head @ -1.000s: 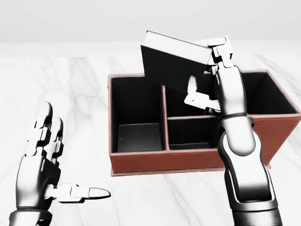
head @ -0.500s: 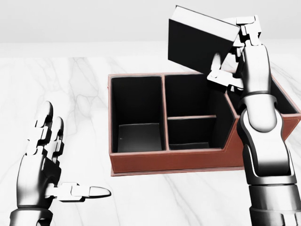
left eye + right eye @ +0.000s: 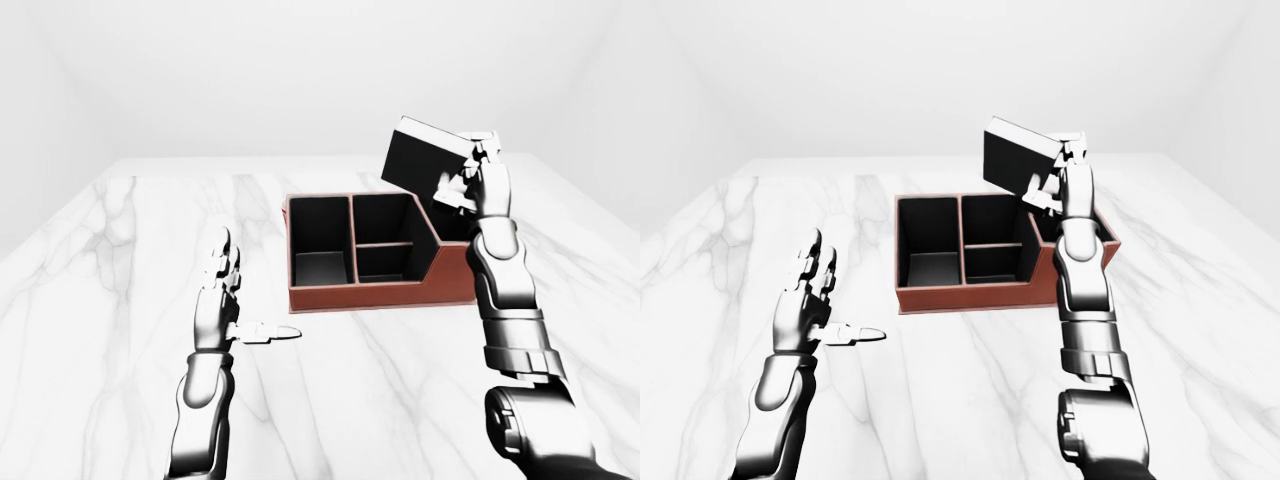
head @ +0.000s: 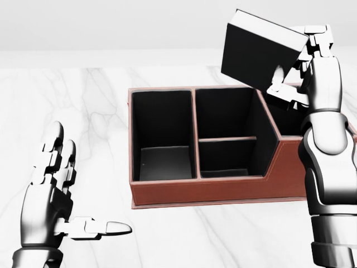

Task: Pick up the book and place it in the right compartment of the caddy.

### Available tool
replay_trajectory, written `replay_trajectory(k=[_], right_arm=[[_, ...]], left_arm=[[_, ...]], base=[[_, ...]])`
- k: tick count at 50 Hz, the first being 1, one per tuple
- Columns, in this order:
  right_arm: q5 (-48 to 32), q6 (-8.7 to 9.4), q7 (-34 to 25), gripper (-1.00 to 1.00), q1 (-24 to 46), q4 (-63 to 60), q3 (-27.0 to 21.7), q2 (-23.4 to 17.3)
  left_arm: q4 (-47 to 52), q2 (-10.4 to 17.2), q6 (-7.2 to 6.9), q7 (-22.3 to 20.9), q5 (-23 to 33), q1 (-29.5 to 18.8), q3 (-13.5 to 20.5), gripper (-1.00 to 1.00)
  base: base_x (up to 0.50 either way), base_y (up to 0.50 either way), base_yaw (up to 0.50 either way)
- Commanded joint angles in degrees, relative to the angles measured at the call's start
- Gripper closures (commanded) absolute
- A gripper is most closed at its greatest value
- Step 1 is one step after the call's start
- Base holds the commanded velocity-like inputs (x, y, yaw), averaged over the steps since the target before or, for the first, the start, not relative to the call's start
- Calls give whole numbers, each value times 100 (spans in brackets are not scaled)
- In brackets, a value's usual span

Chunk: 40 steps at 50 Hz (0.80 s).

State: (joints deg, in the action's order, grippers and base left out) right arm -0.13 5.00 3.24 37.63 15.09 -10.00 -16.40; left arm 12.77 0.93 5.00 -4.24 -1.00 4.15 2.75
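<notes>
My right hand (image 4: pixel 295 70) is shut on a black book (image 4: pixel 254 53), which hangs tilted in the air over the right compartment of the brown caddy (image 4: pixel 195 192). The caddy sits on the white marble table (image 4: pixel 100 111) with a tall left compartment, two small middle ones and a right one partly hidden by my right arm. Away from the caddy at the lower left of the head view, my left hand (image 4: pixel 64 195) is open with fingers spread and thumb pointing right. The book (image 3: pixel 425 165) also shows raised in the left-eye view.
The marble table (image 3: pixel 130 260) stretches wide to the left and below the caddy (image 3: pixel 380 295) in the left-eye view. White walls rise behind the table's far edge. Nothing else stands on the table.
My right hand has carried the book to the right and slightly up, from over the middle compartments to over the right one. The left hand has stayed where it was.
</notes>
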Motion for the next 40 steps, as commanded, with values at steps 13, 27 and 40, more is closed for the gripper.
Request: replay_trajectory(k=[13,27,40], right_arm=[[283,0,159,100,-89,288,-201,-223],[358,0,154,100,-21,295,-300,-383],[377,0,167,100,-3,642,-329,-462]], left_arm=[[-109,1,0,12,19,-17,-11,-100],[-82,-3,0,19,36,-13,-28,-100],[-95,-2,0,26,30,-50,-28,-100]], base=[[0,0,0],[0,0,0],[0,0,0]])
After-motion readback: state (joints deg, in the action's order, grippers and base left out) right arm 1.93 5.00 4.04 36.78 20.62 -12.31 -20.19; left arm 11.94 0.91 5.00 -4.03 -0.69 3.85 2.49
